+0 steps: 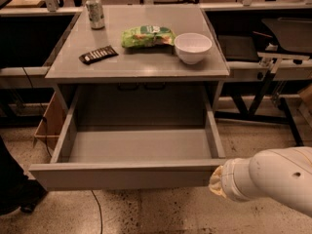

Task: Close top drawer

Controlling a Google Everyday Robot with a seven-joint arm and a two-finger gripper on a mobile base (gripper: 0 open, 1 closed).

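The top drawer [122, 175] is a wide grey drawer with a plain flat front panel and a shallow empty grey box. It stands pulled far out from under the grey table [136, 62] toward the camera. My arm comes in from the lower right. Its white wrist and the gripper [218, 182] sit at the right end of the drawer's front panel, touching or almost touching it. The fingers are visible at the wrist's left end.
On the tabletop stand a soda can [95, 12], a dark snack bar [98, 54], a green chip bag [147, 36] and a white bowl [193, 48]. A cardboard box [48, 126] stands on the floor to the left. Dark benches and a stand's legs [258, 106] are to the right.
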